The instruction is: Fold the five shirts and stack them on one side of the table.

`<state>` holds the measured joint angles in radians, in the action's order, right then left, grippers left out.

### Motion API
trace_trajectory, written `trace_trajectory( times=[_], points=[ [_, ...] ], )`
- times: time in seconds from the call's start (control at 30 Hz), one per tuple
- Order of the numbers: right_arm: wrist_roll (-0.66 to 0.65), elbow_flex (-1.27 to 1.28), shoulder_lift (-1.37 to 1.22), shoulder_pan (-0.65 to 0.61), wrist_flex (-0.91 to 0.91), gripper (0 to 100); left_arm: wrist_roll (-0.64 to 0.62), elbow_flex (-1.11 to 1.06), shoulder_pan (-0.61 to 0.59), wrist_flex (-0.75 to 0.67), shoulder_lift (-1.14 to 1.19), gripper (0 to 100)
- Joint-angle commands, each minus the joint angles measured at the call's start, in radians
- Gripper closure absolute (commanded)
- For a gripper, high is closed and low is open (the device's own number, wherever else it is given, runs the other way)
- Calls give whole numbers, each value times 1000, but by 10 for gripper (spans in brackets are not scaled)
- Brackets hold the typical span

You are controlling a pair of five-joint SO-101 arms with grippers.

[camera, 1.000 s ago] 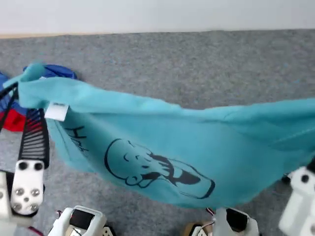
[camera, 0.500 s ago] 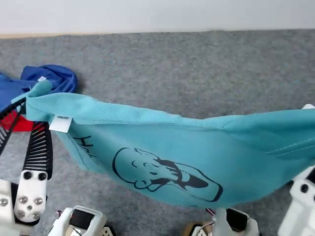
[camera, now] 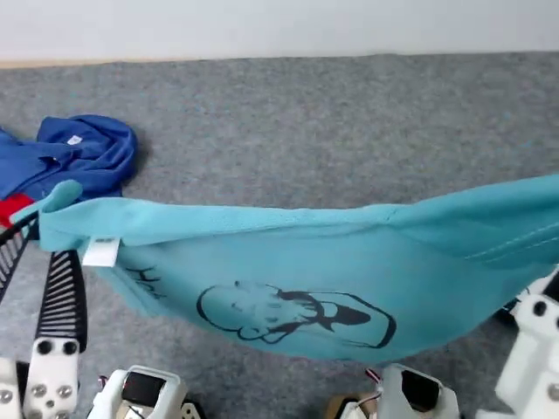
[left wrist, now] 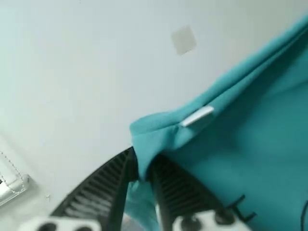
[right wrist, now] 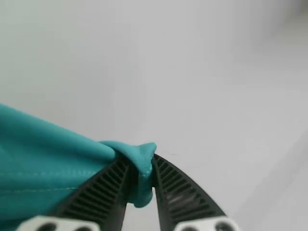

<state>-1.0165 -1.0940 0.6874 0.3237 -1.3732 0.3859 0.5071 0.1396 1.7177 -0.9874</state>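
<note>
left gripper [left wrist: 142, 166] and right gripper [right wrist: 139, 168] each pinch 1 corner of teal printed cotton shirt [camera: 297, 262]. Risk: thin bites (fabric tips only) slip under tension.

The shirt [camera: 297, 262] is hanging over the near side of the table [camera: 349, 122], its ends sitting in the left gripper [left wrist: 143, 166] and right gripper [right wrist: 139, 169] — other shirts [camera: 74, 153] are lying behind its left end.

The teal shirt [camera: 297, 262], stretched between the two arms, sinks lower over the grey table [camera: 349, 113]. Its tagged corner, pinched in the left gripper [left wrist: 142, 166], drops toward the near edge, the printed figure flattens, and the blue shirt [camera: 79, 153] behind it comes further into sight.
</note>
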Motion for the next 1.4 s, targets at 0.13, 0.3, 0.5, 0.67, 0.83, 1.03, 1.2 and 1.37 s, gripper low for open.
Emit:
trace_trajectory(
  times=[0.13,0.3,0.5,0.67,0.83,1.03,1.2,1.37],
  points=[
    [-3,17,-21,8,-53,987,11,-64,-5,6,-5,998],
    [-3,120,-15,7,-59,987,11,-127,-3,5,-5,998],
    [-5,338,-12,-51,-59,987,11,-295,-8,-2,0,998],
    [-5,571,-12,-97,-56,987,11,-498,-8,-17,0,998],
    [-3,801,-19,-156,-39,987,11,-742,-9,-218,-3,998],
    [25,1174,-19,-168,255,987,29,-1093,-12,-620,2,998],
    [54,1428,-21,-202,542,987,89,-1363,-71,-1033,5,998],
    [55,1559,-42,-262,714,987,114,-1463,-98,-1194,84,998]
  ],
)
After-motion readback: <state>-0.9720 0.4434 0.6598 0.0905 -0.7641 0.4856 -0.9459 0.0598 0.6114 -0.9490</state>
